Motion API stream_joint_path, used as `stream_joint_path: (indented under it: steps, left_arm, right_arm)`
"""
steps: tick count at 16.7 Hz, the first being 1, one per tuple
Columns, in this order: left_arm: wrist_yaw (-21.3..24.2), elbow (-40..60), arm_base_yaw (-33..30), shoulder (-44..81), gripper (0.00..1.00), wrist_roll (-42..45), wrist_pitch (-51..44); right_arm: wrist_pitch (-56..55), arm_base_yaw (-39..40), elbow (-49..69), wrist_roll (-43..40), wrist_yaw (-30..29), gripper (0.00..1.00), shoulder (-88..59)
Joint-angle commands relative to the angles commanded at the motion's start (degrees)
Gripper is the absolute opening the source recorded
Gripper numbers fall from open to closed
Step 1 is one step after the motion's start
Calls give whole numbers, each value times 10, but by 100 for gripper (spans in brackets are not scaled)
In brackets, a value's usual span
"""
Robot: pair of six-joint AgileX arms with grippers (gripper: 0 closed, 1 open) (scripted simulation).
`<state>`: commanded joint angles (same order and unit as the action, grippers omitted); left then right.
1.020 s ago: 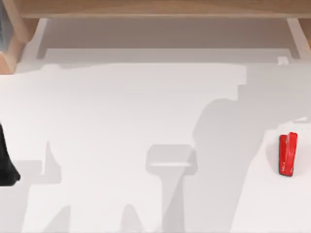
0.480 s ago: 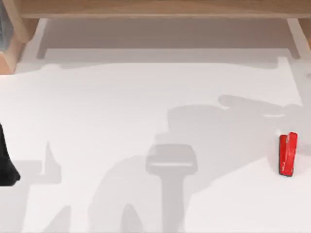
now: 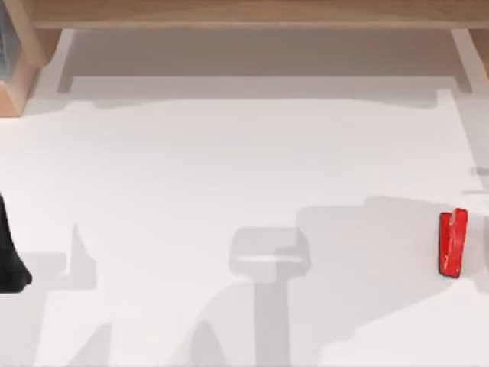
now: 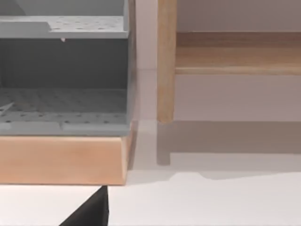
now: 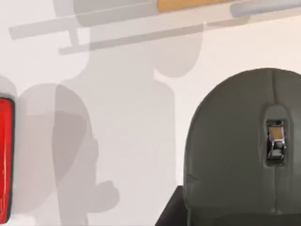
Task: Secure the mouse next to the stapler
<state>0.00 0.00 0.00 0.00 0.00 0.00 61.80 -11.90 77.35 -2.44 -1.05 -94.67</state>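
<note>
**Inspector:** Where do the task's things stand?

**Assessor:** In the top view the stapler (image 3: 453,243) lies on the white table (image 3: 229,168) at about 3 o'clock, hard by the right edge, its long axis running from 12 to 6. The right wrist view shows a strip of it at the frame's edge, flat on the surface. In that wrist view the mouse (image 5: 242,150), grey-green with a chrome scroll wheel, sits close under the camera with bare table between it and the stapler.

**Inspector:** Right gripper condition?

**Assessor:** A dark part shows just beside the mouse in the right wrist view, but I cannot tell how wide the fingers stand or whether they have hold of the mouse. Nor can I tell whether the mouse rests on the table or hangs above it.

**Inspector:** Left arm?

**Assessor:** Idle at about 9 o'clock; a dark part of it (image 3: 11,256) shows at the top view's left edge. Its wrist camera faces a wooden shelf unit (image 4: 61,160) with grey perforated trays. Its finger opening cannot be told.

**Inspector:** Progress?

**Assessor:** In my judgement, nearly complete: the mouse is near the stapler but apart from it. Outstanding are confirmation that it sits settled on the table alongside the stapler, then release and withdrawal.
</note>
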Motion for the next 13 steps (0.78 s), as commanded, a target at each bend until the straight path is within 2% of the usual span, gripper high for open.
stream_joint_path:
  steps: [7, 13]
  left_arm:
    - [0, 0, 0, 0, 100, 0, 0]
    - [0, 0, 0, 0, 100, 0, 0]
  right_arm:
    - [-122, 46, -133, -17, 16, 0, -35]
    - [-163, 57, -157, -20, 21, 0, -55]
